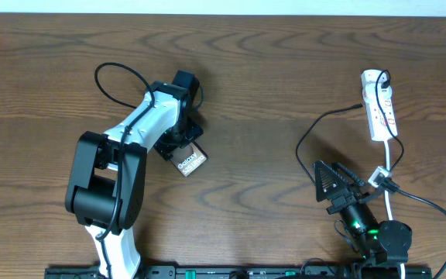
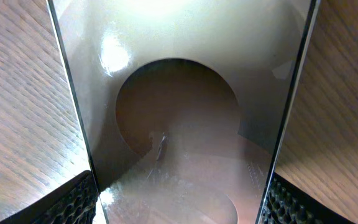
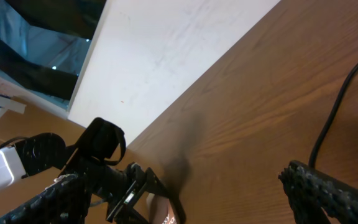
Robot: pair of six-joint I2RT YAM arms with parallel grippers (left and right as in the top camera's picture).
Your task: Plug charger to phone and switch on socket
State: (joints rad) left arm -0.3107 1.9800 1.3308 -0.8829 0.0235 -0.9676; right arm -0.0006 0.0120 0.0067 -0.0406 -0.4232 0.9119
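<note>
The phone [image 1: 191,162] is near the middle of the table [image 1: 285,46], a bit toward 8 o'clock. You can read "Galaxy" on it. The left hand [image 1: 180,147] is pinching the phone by its end at 11 o'clock. In the left wrist view the phone fills the space between the two fingers [image 2: 73,205], and both long sides touch them. The phone looks shiny and grey, with a big dark round shape on it.

The socket [image 1: 379,105] is white and lies far off at 2 o'clock on the table. A black plug sits in its far end. The charger [image 1: 300,143] is a thin black wire. It runs from the socket toward 9 o'clock, then bends down toward 5 o'clock, close to the right hand [image 1: 321,182]. I cannot tell where its little tip is.

The right hand is at 5 o'clock on the table. Its fingers are spread wide and hold nothing. It is well apart from the phone.
</note>
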